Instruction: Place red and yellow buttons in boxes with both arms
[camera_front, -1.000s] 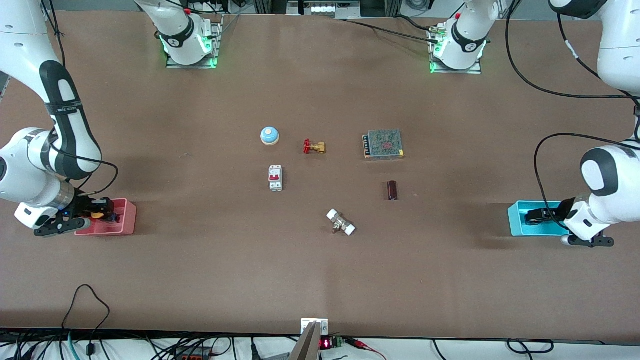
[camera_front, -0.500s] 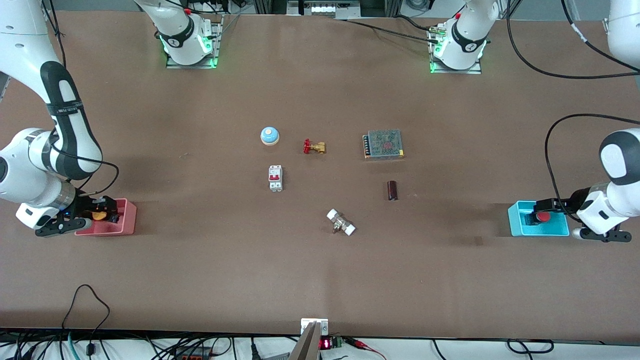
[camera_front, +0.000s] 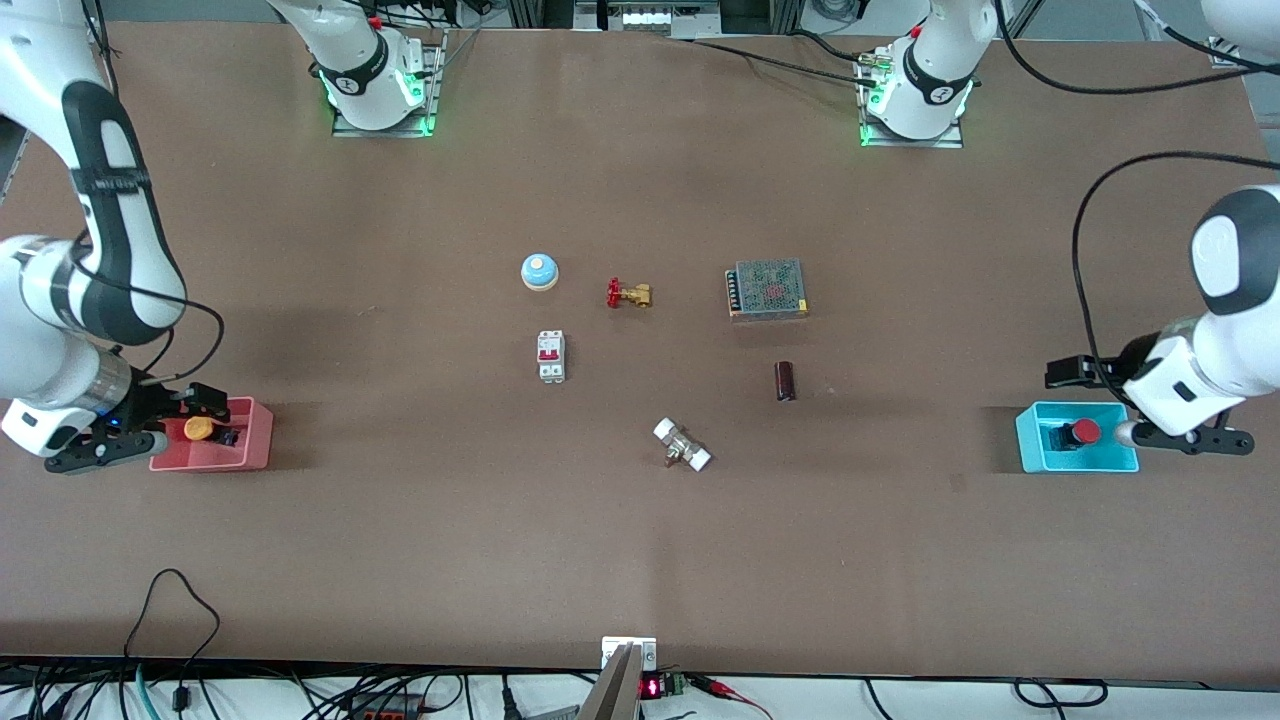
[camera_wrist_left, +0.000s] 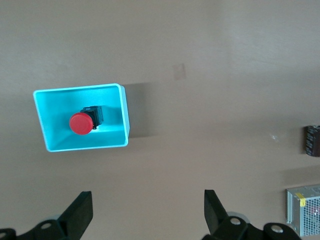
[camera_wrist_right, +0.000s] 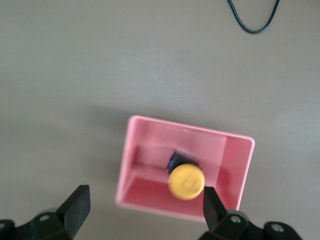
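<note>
The red button (camera_front: 1086, 432) lies in the cyan box (camera_front: 1034, 455) at the left arm's end of the table. My left gripper (camera_front: 1068, 373) is open and empty, raised over the table beside that box. In the left wrist view the red button (camera_wrist_left: 80, 123) lies on its side in the cyan box (camera_wrist_left: 80, 89), apart from my left gripper (camera_wrist_left: 148, 210). The yellow button (camera_front: 197, 428) lies in the pink box (camera_front: 258, 445) at the right arm's end. My right gripper (camera_front: 218, 415) is open over that box. The right wrist view shows the yellow button (camera_wrist_right: 186, 181) in the pink box (camera_wrist_right: 235, 142), below my right gripper (camera_wrist_right: 145, 210).
In the middle of the table lie a pale-blue bell (camera_front: 539, 271), a brass valve (camera_front: 628, 294), a white circuit breaker (camera_front: 551, 356), a mesh power supply (camera_front: 767, 288), a dark cylinder (camera_front: 785, 381) and a white-ended fitting (camera_front: 682, 446). A black cable (camera_wrist_right: 252, 25) loops near the pink box.
My left gripper has risen away from the red button in the cyan box. My right gripper has opened and lifted, leaving the yellow button in the pink box.
</note>
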